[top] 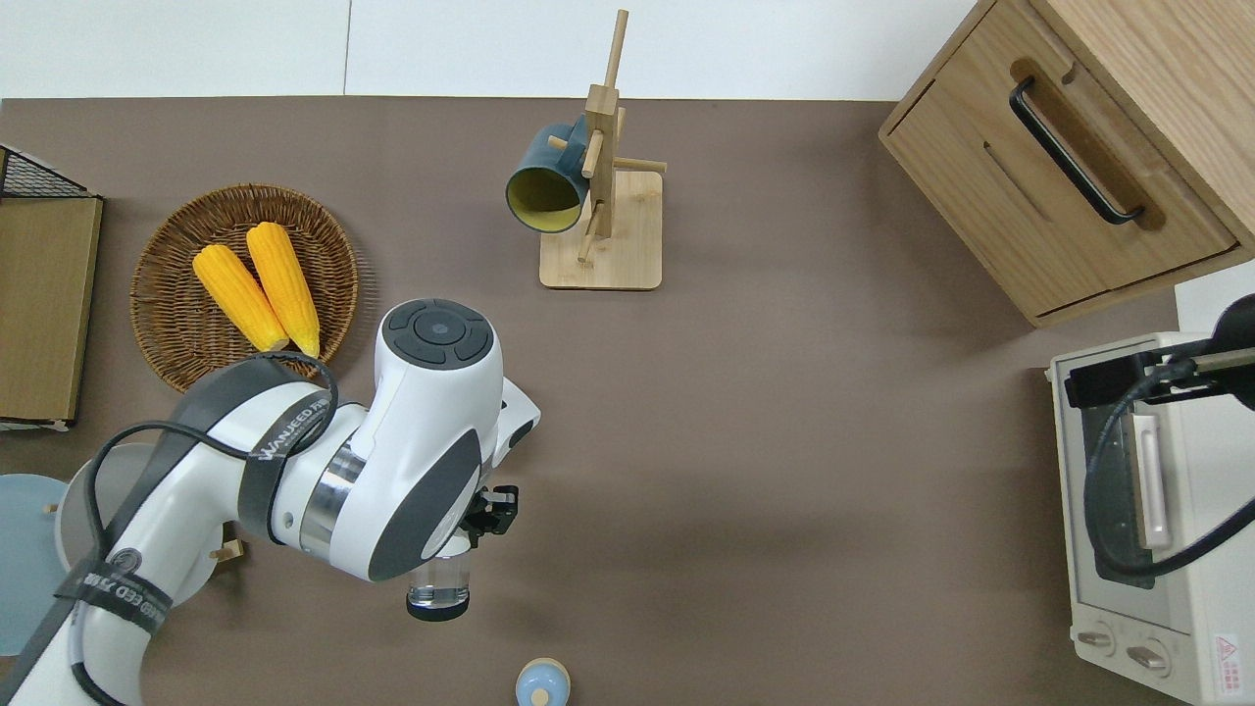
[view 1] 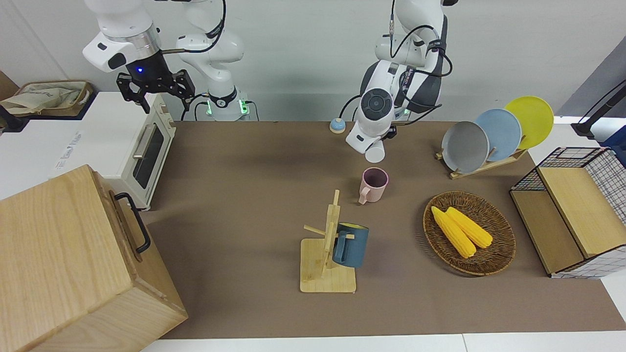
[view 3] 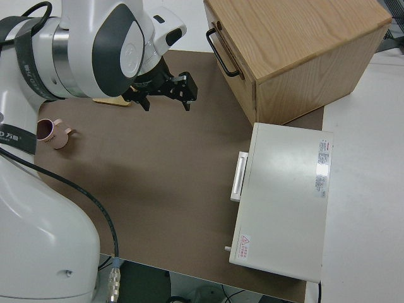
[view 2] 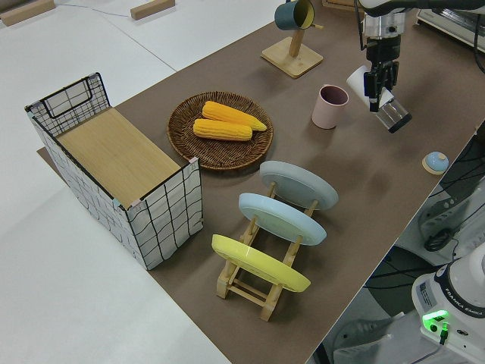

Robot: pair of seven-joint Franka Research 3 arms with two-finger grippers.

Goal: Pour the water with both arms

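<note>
white-and-clear container (view 2: pixel 393 114), tilted, pinched in left end effector (view 2: pixel 381 86); right end effector (view 1: pixel 155 90) spread, parked.

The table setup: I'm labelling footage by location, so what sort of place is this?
Probably a lab's mock kitchen: a toaster oven, a plate rack and a mug stand share the table.

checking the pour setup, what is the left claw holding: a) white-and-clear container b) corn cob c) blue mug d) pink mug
a: the left claw is shut on the white-and-clear container, tilted in the air near the pink mug, which stands on the table; the blue mug hangs on the wooden rack.
</note>
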